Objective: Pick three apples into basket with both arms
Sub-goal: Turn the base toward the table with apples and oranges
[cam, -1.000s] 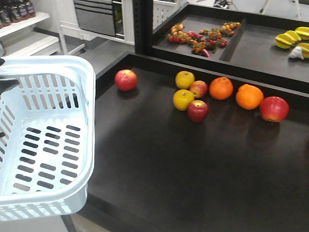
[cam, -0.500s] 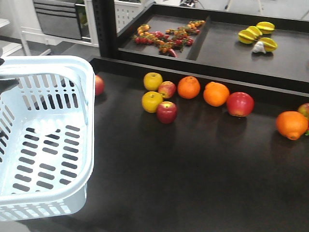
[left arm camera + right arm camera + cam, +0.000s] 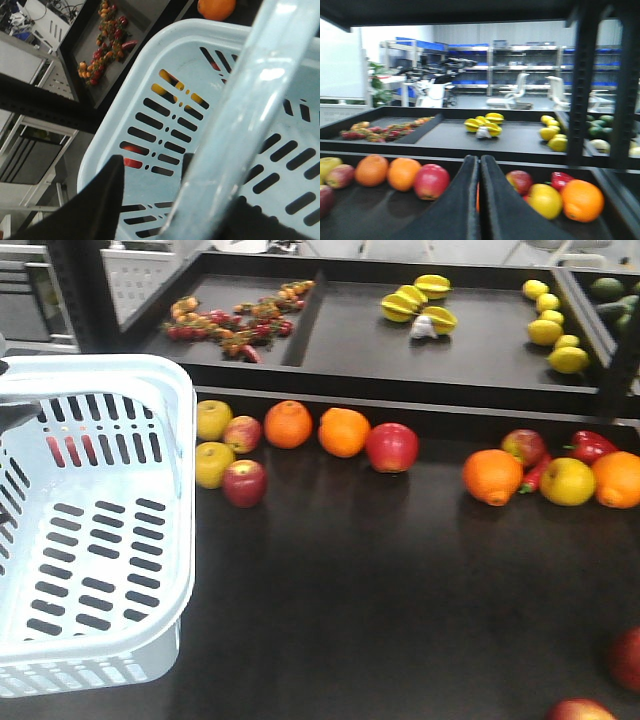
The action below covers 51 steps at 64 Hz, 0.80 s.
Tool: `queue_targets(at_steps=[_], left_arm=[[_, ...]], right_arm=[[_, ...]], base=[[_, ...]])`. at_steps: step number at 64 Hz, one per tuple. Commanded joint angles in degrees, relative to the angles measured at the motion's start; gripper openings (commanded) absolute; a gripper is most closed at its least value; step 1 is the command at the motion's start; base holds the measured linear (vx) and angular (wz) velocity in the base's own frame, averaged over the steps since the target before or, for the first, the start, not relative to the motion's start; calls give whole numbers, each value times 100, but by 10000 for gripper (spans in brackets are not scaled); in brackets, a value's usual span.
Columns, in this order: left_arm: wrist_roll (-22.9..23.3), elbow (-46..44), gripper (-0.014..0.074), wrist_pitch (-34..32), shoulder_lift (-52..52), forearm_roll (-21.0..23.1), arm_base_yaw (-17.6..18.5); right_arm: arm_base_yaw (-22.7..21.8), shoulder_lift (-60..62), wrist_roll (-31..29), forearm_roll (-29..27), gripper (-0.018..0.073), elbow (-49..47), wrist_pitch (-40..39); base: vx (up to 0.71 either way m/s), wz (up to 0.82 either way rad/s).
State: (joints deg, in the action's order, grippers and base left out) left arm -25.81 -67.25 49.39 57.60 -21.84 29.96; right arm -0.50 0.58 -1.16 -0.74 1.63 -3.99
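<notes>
Hanging empty, the basket (image 3: 120,375) is being gripped by the left claw (image 3: 155,190) while the right claw (image 3: 479,162), closed on nothing, is being aimed at apples (image 3: 392,447) unpicked on the worktop (image 3: 350,590).

2 oranges (image 3: 288,424) sat side by side on black shelf (image 3: 400,590), 2 yellow fruits (image 3: 213,464) nearby; starfruit (image 3: 420,302) & lemons (image 3: 548,332) on upper tray (image 3: 480,355).
</notes>
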Motion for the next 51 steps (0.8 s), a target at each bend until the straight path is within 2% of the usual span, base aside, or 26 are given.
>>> queue_targets(at_steps=[1, 26, 51], left_arm=[[64, -193, -6, -486, -103, -112, 3], [64, -193, -6, -486, -103, -112, 3], [64, -193, -6, -491, -103, -112, 3]], right_arm=[[-3, 66, -22, 36, -9, 81, -405], [-3, 66, -22, 36, -9, 81, -405], [-3, 66, -22, 36, -9, 81, -405]], base=[[6, -41], [5, -30], [1, -2]])
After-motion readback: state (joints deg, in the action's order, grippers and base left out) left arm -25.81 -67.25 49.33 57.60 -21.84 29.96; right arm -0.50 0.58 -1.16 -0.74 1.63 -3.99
